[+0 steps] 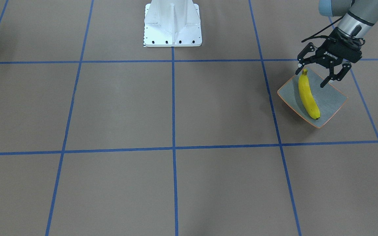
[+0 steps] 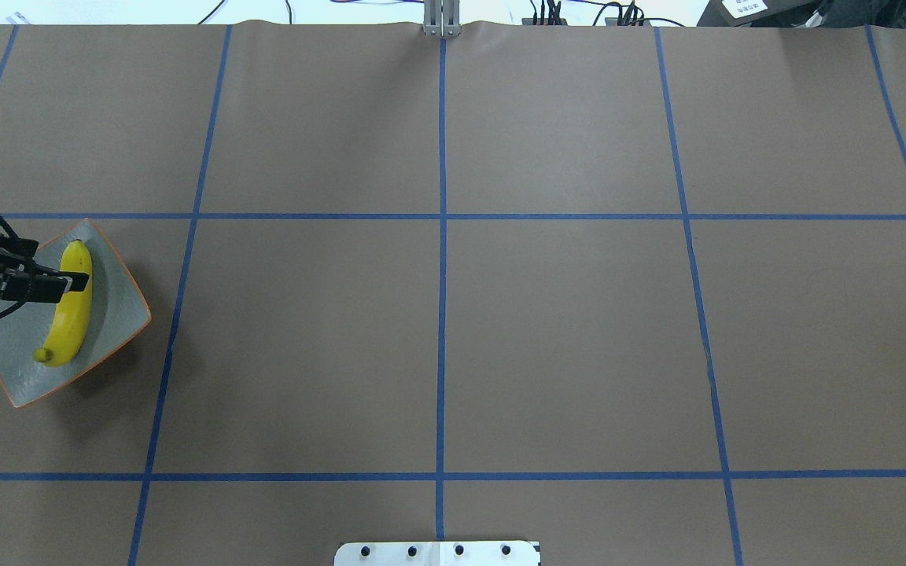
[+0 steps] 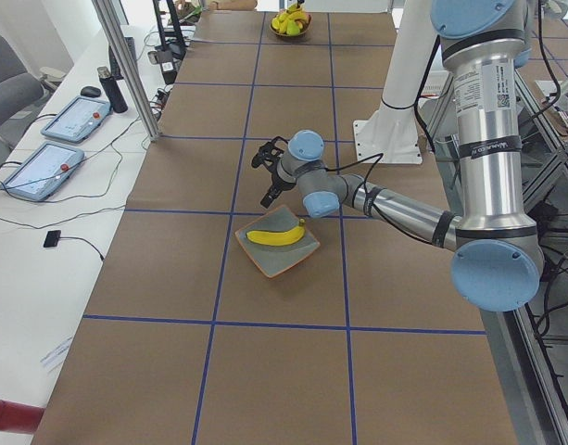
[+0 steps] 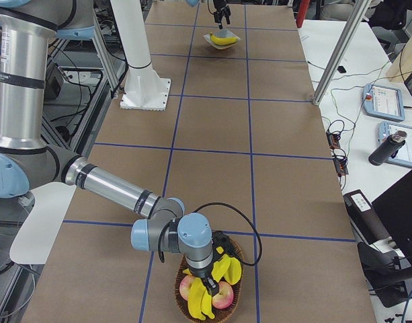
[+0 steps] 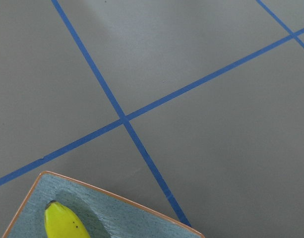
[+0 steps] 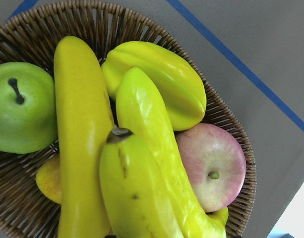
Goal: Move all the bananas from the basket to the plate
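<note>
Overhead misses the basket (image 6: pixel 142 25); right wrist view shows bananas (image 6: pixel 82 139) inside. Plate (image 2: pixel 119 299), table's (image 2: pixel 453 314) 9 o'clock, holds one banana (image 2: pixel 71 314); left gripper (image 1: pixel 311 78) hovers above, jaws spread. Right gripper (image 4: pixel 209 279) down at basket, we can't tell its jaws.

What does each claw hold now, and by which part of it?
The left claw is open above the plate and holds nothing; the banana lies free there. The right claw is low over the basket; whether it grips anything cannot be told.
</note>
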